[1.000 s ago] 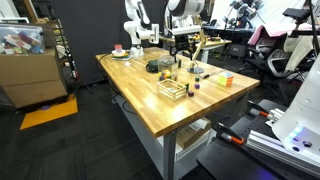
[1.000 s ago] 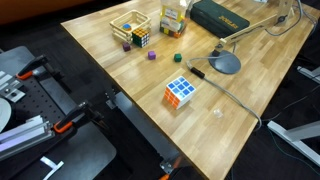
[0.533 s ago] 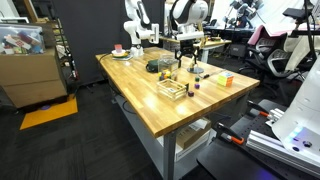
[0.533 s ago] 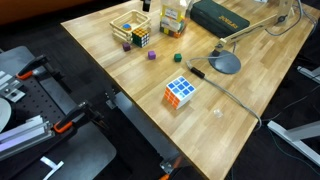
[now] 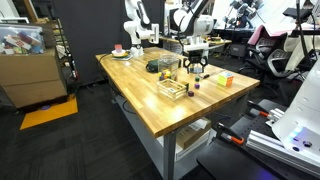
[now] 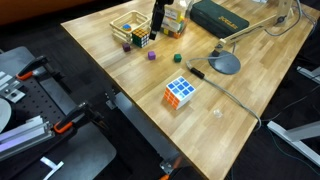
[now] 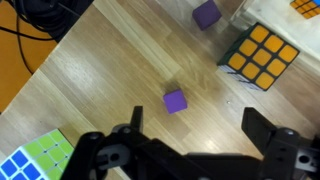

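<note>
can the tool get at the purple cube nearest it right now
Probably yes: the tool is open above the purple cube, with bare tabletop around it and the dark puzzle cube well aside.

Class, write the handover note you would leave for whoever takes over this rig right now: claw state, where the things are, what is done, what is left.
Claw: open, empty, hanging above the wooden table.
Small purple cube: on the table, just ahead of the open claw in the wrist view, untouched.
Second purple cube: farther off, near the dark Rubik's cube at the wooden basket.
White Rubik's cube: apart, towards the table edge.
Done: nothing gripped or lifted.
Left: descent and grip, probably on the nearer purple cube.
</note>
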Available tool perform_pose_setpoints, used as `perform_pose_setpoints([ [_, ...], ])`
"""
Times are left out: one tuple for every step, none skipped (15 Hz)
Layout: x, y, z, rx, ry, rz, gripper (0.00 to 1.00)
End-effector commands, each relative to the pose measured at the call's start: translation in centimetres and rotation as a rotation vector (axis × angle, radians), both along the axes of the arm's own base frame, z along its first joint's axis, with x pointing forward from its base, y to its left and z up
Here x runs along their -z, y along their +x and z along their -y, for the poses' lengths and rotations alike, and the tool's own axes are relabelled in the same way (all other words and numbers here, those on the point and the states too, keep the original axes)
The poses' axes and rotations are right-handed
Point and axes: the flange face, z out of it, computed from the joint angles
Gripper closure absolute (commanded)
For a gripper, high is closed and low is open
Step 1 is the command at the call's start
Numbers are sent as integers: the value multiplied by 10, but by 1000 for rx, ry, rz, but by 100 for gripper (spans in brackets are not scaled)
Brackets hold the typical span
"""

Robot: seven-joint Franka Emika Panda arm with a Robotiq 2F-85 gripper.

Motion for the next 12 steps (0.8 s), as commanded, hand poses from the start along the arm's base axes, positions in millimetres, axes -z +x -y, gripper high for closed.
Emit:
perform_pose_setpoints([
  [6,-3,9,25,5,-8,0],
  [12,-6,15,42,8,-14,0],
  [14,-7,17,50,10,-14,0],
  [13,-6,16,50,11,-12,0],
  [12,-6,14,49,11,-11,0],
  [12,-5,13,49,11,-10,0],
  [12,-5,13,49,10,-10,0],
  [12,-5,13,50,10,-10,0],
  [16,-4,15,56,8,-11,0],
  [23,-3,18,71,26,-19,0],
  [30,-3,19,78,38,-28,0],
  [36,-2,20,89,47,-36,0],
])
